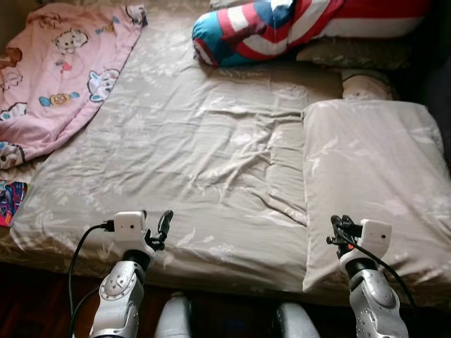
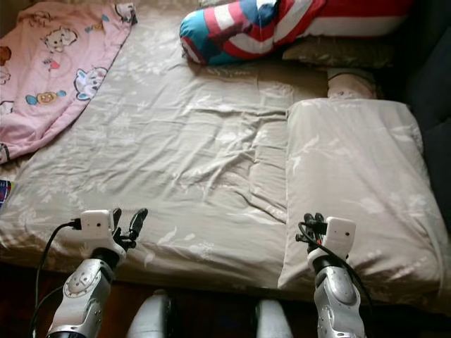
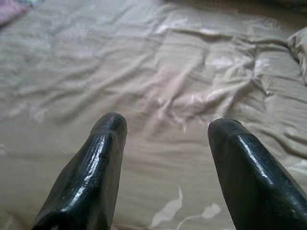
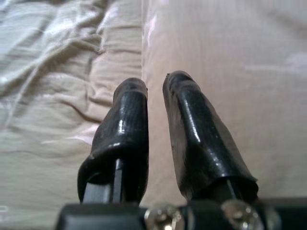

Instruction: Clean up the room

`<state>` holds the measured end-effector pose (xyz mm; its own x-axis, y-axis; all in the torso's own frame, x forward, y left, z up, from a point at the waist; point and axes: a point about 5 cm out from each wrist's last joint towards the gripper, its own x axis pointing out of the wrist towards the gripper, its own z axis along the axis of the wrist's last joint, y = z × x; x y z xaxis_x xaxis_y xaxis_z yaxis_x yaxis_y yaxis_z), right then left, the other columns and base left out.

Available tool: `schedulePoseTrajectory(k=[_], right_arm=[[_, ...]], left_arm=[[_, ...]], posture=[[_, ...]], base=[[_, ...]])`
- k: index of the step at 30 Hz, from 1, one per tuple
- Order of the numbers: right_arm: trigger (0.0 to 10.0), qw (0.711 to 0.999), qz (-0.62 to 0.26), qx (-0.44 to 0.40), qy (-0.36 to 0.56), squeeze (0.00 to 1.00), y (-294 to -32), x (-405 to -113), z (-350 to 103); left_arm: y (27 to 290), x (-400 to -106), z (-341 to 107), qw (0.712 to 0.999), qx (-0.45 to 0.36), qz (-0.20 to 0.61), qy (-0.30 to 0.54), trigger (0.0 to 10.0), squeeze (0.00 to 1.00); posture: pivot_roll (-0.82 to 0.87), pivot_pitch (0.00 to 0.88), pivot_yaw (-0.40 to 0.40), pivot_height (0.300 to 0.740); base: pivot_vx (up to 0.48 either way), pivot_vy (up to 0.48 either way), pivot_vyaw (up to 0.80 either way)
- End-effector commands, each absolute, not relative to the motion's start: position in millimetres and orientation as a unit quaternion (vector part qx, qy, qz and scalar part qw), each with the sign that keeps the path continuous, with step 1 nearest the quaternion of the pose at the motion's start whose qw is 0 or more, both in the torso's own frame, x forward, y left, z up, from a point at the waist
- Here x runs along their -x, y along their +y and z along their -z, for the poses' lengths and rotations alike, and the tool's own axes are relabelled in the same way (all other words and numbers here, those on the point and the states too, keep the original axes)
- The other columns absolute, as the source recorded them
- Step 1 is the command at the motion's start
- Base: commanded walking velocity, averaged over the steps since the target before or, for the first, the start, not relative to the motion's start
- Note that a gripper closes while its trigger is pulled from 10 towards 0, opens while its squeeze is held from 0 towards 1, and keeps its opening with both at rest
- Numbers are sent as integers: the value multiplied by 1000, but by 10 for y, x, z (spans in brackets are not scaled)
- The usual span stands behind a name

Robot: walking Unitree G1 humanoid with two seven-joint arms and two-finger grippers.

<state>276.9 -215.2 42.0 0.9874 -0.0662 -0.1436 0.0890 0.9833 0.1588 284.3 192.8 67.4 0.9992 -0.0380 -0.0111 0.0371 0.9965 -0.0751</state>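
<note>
Bed (image 1: 211,162) spread with a wrinkled beige floral sheet, taking up most of the head views. Pink cartoon-print blanket (image 1: 56,70) bunched at the far left corner, draped over the bed's left edge. Red, white and blue striped bolster (image 1: 261,28) lying across the far end, with a beige pillow (image 1: 352,51) tucked just behind and beside it. Folded beige quilt (image 1: 373,190) laid flat along the right side, its left edge raised above the sheet. Scrap of bright patterned cloth (image 1: 10,201) poking out at the left edge, low down.

Left gripper (image 1: 156,225) hovering over the near edge of the bed on the left, fingers (image 3: 96,167) spread well apart with bare sheet between them, grasping nothing. Right gripper (image 1: 340,229) hovering above the near left corner of the quilt, fingers (image 4: 127,129) drawn nearly together with a thin gap, nothing caught between them. Black cables looping from both wrists. Dark floor (image 1: 42,303) beneath the near edge.
</note>
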Motion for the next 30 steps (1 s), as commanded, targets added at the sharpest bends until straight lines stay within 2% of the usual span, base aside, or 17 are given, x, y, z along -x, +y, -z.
schedulePoseTrajectory(k=[1,7,12,14,17,20,24,29,30], right_arm=[[10000,992,42,-84,79,0,-2160,-2743,-380],[10000,989,53,-82,110,0,-2213,-2668,-219],[10000,982,74,-83,156,0,-2269,-2528,-1],[10000,975,88,-83,188,0,-2306,-2428,130],[10000,968,102,-86,212,0,-2345,-2329,237],[10000,951,116,-75,278,0,-2376,-2101,459],[10000,926,144,-61,343,0,-2441,-1818,648],[10000,910,174,-69,371,0,-2491,-1638,737],[10000,907,179,-70,375,553,-2496,-1610,751]], left_arm=[[1999,-2801,-625,1000,23,9,16,10000,0],[2205,-2747,-522,999,6,-19,40,10000,0],[2337,-2630,-266,994,-14,-37,97,10000,0],[2395,-2520,-61,987,-5,-42,152,10000,0],[2386,-2395,124,979,-2,-37,203,10000,0],[2338,-2133,418,959,-1,-39,282,10000,0],[2244,-1949,605,940,1,-35,339,10000,0],[2174,-1868,689,930,-9,-21,367,10000,0],[2163,-1860,699,928,-11,-18,371,10000,0]], posture=[[-4,183,-7,740],[7,160,-4,740],[12,133,4,740],[14,121,6,740],[17,109,8,740],[9,85,10,740],[20,66,7,740],[20,50,14,740],[19,49,14,740]], base=[[0,0,0],[0,0,0],[0,0,0],[0,0,0],[0,0,0],[0,0,0],[0,0,0],[0,0,0],[0,0,0]])
